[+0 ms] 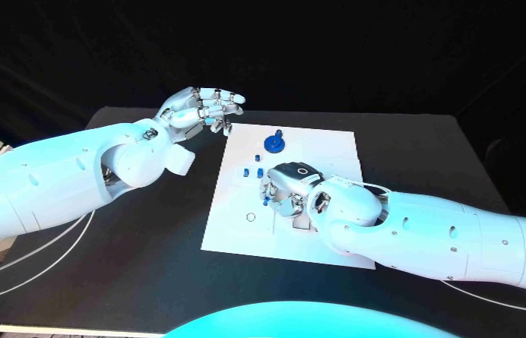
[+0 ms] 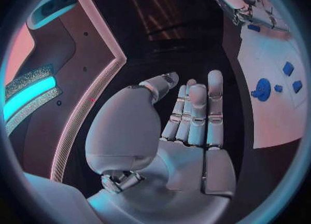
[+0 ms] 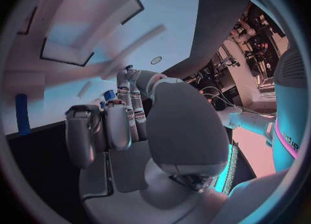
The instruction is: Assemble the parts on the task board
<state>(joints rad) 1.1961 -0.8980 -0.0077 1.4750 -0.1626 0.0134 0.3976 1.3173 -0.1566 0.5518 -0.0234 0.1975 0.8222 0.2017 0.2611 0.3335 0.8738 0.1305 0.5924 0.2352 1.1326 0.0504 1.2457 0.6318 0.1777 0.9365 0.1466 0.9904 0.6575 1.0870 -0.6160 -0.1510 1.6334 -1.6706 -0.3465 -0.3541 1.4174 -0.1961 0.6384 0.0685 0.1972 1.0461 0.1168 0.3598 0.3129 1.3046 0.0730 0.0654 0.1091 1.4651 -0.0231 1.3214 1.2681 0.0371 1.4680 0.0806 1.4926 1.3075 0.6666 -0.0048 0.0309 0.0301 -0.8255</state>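
The white task board (image 1: 236,224) lies in the middle of the black table. A round blue part (image 1: 275,140) stands near its far edge, with small blue parts (image 1: 252,173) closer in. My right hand (image 1: 287,190) rests low over the board's middle, fingers curled down. A small blue part (image 3: 109,95) sits between its fingertips and thumb. My left hand (image 1: 203,110) hovers by the board's far left corner, holding nothing. In the left wrist view its fingers (image 2: 197,110) are partly bent, beside the board (image 2: 272,120) and the round blue part (image 2: 262,89).
A flat blue part (image 3: 23,114) lies on the board (image 3: 58,94) beyond my right hand's fingers. Bare black table (image 1: 143,247) flanks the board on both sides. Pale cables (image 1: 44,251) curve along the table's near left.
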